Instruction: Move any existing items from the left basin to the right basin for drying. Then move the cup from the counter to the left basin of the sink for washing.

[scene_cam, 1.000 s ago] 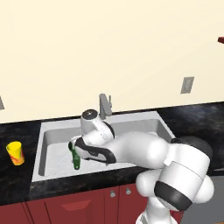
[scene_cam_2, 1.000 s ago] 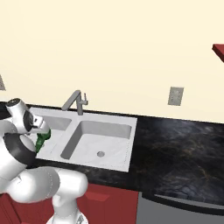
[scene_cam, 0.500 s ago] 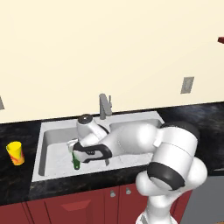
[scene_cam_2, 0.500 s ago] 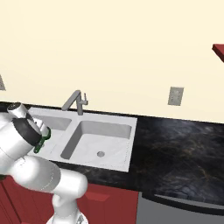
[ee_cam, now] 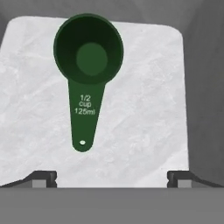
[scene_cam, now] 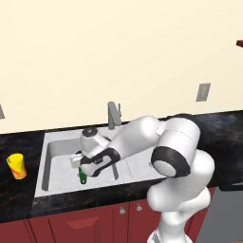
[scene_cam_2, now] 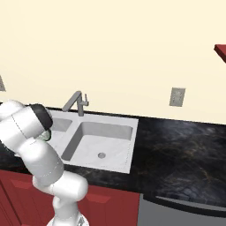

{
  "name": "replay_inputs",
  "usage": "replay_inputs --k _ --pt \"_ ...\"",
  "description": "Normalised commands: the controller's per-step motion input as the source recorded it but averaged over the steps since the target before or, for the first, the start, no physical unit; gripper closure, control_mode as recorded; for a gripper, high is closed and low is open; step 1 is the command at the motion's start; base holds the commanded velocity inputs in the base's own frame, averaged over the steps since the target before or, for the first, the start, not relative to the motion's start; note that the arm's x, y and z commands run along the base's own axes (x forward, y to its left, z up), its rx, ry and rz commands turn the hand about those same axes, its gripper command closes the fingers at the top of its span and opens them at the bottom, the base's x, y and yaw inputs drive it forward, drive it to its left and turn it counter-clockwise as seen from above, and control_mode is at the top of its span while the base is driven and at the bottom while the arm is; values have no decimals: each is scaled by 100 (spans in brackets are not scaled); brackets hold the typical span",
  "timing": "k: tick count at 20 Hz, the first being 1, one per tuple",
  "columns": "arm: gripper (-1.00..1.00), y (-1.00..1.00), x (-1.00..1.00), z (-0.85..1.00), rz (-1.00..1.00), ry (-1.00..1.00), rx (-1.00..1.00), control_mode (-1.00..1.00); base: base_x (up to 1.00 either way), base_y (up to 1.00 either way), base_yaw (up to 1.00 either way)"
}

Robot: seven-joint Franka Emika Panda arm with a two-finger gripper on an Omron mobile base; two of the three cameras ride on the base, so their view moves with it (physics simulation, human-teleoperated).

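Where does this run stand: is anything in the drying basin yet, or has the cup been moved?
Nothing is finished. The green scoop lies on the left basin floor, with the gripper hovering over it, jaws open. The right basin holds nothing. The yellow cup sits on the counter, so both moves remain.
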Motion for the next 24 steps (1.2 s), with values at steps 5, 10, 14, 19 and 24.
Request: replay_inputs --k 5,10,14,19,24 --pt "-100 24 20 -31 0 0 0 -100 0 0 0" --pt "-100 17 12 -18 0 0 0 -100 0 0 0" --pt "-100 2 4 -12 0 0 0 -100 0 0 0" --pt "-100 0 5 -8 0 0 0 -100 0 0 0" --pt "-100 0 9 -4 0 0 0 -100 0 0 0"
